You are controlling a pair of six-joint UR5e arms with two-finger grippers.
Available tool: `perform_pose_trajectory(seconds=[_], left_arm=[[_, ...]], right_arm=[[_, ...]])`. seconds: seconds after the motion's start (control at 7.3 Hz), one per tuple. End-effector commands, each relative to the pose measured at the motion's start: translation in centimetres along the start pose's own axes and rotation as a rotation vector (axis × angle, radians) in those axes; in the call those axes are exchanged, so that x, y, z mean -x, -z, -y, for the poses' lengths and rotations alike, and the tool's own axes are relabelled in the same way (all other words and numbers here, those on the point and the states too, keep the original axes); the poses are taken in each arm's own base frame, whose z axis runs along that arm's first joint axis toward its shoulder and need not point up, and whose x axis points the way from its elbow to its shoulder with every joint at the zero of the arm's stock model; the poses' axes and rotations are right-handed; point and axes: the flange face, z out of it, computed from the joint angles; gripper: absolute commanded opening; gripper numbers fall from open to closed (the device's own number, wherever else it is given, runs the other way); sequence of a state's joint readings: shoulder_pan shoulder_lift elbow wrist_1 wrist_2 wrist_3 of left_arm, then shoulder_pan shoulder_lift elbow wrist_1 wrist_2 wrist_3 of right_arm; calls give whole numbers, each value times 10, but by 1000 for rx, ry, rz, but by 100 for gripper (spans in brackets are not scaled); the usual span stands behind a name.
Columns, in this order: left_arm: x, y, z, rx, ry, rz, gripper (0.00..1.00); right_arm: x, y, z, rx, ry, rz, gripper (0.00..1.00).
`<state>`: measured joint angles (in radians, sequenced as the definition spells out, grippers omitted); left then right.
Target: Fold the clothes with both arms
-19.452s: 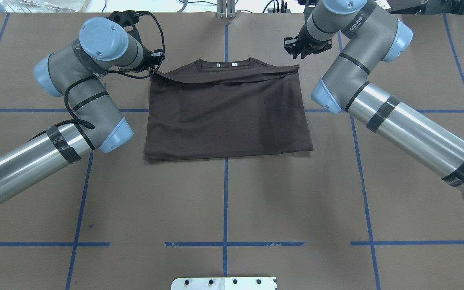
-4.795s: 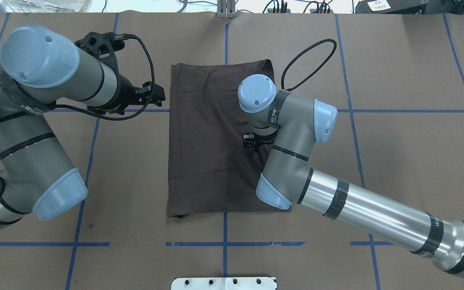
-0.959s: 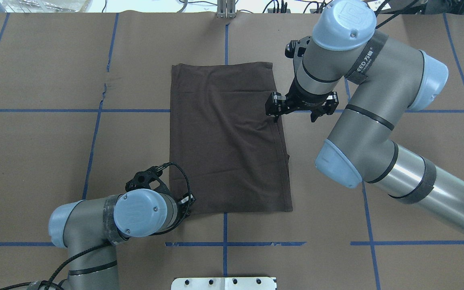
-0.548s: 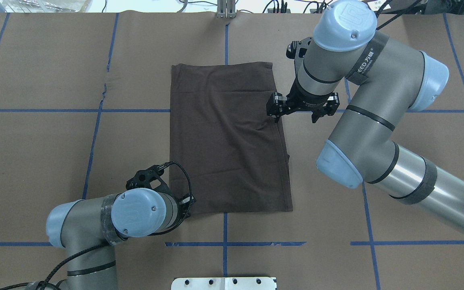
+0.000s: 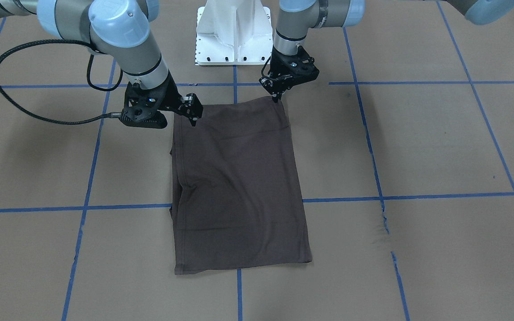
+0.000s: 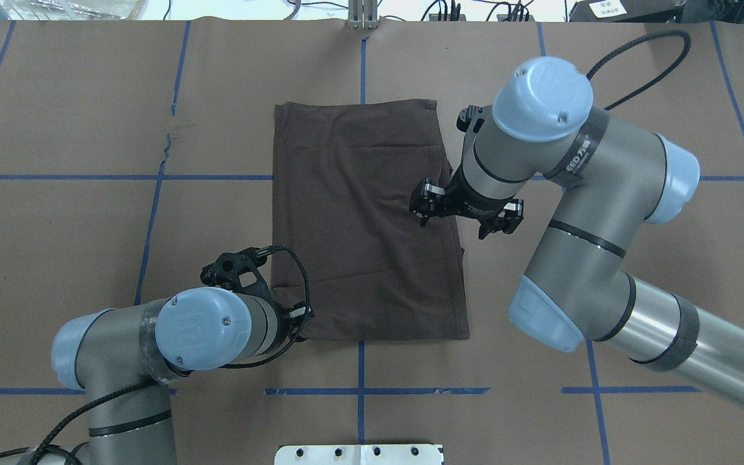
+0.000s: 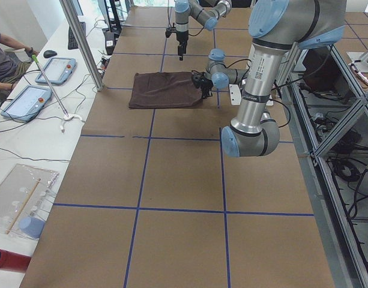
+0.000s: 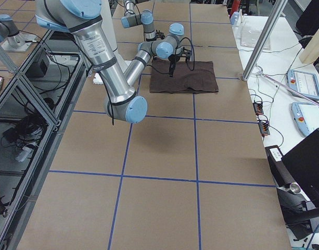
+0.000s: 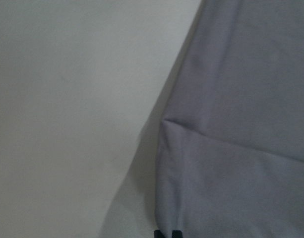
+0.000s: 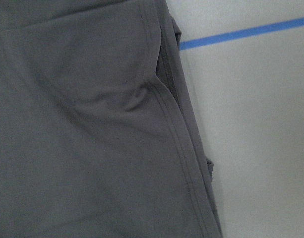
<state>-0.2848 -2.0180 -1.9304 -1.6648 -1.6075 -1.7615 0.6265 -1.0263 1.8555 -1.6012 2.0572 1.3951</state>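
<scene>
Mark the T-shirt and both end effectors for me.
T-shirt (image 6: 359, 226), overhead view, middle of the folded cloth.
Left end effector (image 5: 278, 98), front-facing view, fingertips at the shirt's corner.
Right end effector (image 6: 453, 226), overhead view, between its spread fingers.

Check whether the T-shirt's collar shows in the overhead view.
No, the folded T-shirt shows only plain brown fabric and hems, no collar.
</scene>
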Motion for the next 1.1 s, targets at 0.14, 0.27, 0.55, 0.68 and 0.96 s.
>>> perform_pose_trajectory(seconds=[0.14,0.27,0.55,0.68,0.96], left_arm=[[0,6,17,-21,-50,-8,0],[0,6,18,-22,-50,-8,0],[-1,6,20,-24,-55,-10,0],[-1,7,22,-26,-53,-11,0],[-3,10,28,-32,-51,-18,0]], right_arm=[[-11,-85,-94,-47,-303,27,100],[-10,-97,-109,-56,-374,13,100],[-11,-105,-121,-49,-567,4,100],[-9,-116,-131,-90,-625,-20,100],[-9,-134,-136,-125,-670,-47,100]])
